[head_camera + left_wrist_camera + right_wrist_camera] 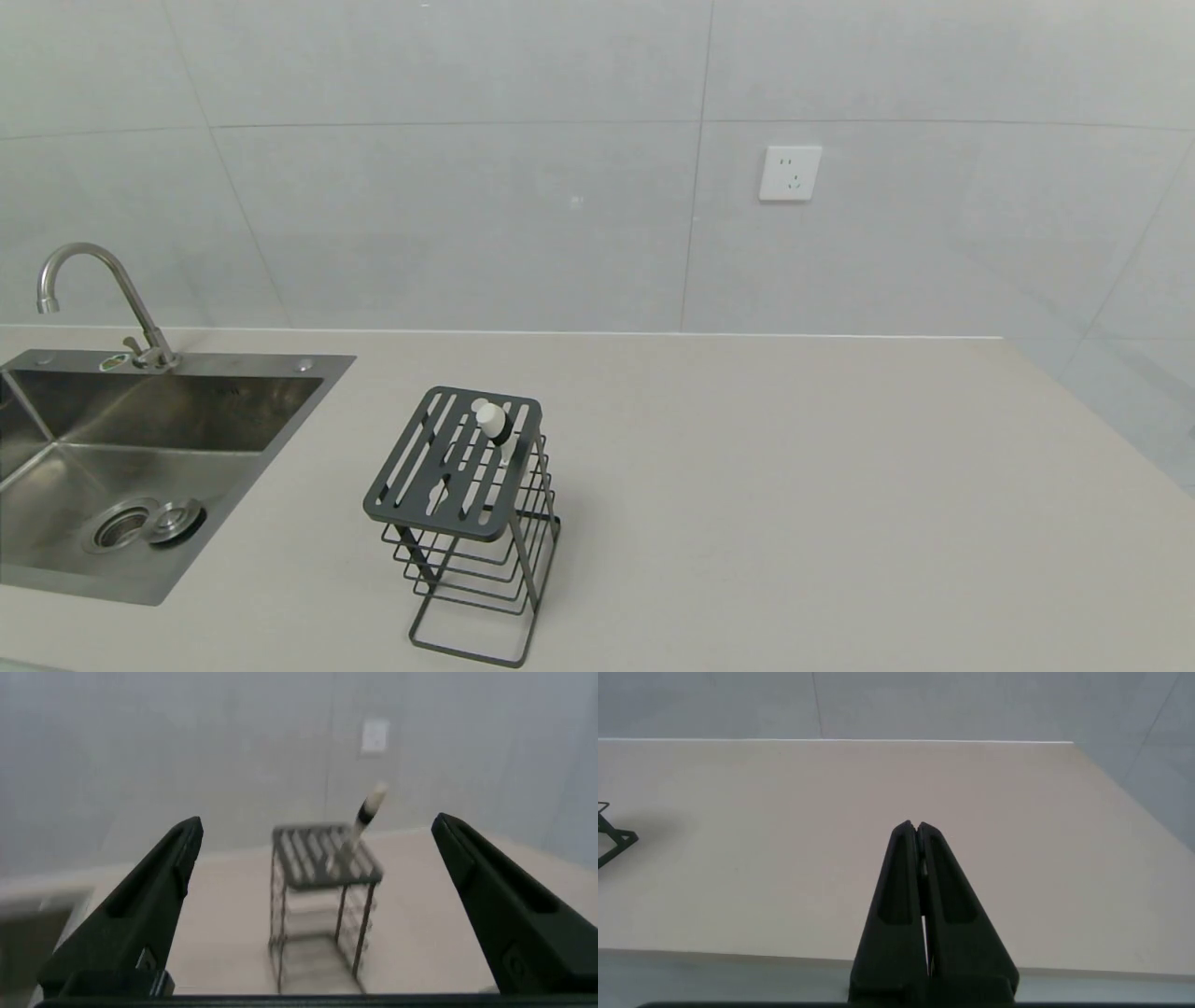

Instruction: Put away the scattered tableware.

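Note 1 white-handled utensil point(489, 421) slotted in the rack point(439, 485). With left hand point(318, 826) gaping empty before the rack and right hand point(918, 831) closed on nothing right of it, scan table point(840, 467) for strays first.

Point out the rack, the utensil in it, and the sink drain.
Utensil rack point(434, 519): head view, front edge of its slotted top.
White-handled utensil point(485, 413): head view, handle tip sticking up above the slots.
Sink drain point(119, 528): head view, centre of the opening.
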`<state>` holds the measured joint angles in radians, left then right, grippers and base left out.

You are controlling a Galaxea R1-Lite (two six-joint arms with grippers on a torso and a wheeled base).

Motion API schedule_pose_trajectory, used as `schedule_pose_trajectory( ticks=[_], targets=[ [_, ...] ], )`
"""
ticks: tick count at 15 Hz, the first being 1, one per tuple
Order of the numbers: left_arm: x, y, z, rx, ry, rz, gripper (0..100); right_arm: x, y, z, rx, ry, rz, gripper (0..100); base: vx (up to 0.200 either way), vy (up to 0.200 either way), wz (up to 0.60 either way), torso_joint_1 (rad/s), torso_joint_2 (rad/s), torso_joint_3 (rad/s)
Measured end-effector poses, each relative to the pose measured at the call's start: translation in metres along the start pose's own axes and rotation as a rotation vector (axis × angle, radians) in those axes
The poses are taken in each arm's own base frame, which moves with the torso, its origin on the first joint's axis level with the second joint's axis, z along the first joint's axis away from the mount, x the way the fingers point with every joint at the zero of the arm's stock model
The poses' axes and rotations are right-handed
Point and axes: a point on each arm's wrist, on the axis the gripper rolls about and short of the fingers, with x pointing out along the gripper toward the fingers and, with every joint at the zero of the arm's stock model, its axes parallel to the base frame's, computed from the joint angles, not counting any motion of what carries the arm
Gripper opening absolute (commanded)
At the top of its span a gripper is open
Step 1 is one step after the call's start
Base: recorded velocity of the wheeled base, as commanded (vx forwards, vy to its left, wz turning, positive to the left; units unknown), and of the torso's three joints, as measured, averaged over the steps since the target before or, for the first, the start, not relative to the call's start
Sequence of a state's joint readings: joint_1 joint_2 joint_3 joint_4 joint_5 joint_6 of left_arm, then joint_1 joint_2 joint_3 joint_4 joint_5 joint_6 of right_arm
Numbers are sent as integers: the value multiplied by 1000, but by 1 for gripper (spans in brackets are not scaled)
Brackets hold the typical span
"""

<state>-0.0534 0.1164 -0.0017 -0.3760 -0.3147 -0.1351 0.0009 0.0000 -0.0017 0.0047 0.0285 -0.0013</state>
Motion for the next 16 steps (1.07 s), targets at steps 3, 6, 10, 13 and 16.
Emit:
schedule_pose_trajectory(
  ticks=[3, 6, 10, 13, 16],
  targets=[
    [-11, 2, -33, 39, 226, 166, 100, 0, 0, 0, 1, 0, 1, 0, 0, 0, 0, 0, 0, 0],
    [-14, 3, -34, 151, 220, 235, 100, 0, 0, 0, 2, 1, -15, 0, 0, 0, 0, 0, 0, 0],
    [-16, 4, -37, 114, 236, 314, 100, 0, -1, 0, 5, 1, -45, 0, 0, 0, 0, 0, 0, 0],
    [-16, 4, -38, 94, 236, 318, 100, 0, -1, 0, 5, 1, -65, 0, 0, 0, 0, 0, 0, 0],
    [-16, 5, -37, 98, 235, 330, 100, 0, -1, 0, 7, 1, -59, 0, 0, 0, 0, 0, 0, 0]
  ],
)
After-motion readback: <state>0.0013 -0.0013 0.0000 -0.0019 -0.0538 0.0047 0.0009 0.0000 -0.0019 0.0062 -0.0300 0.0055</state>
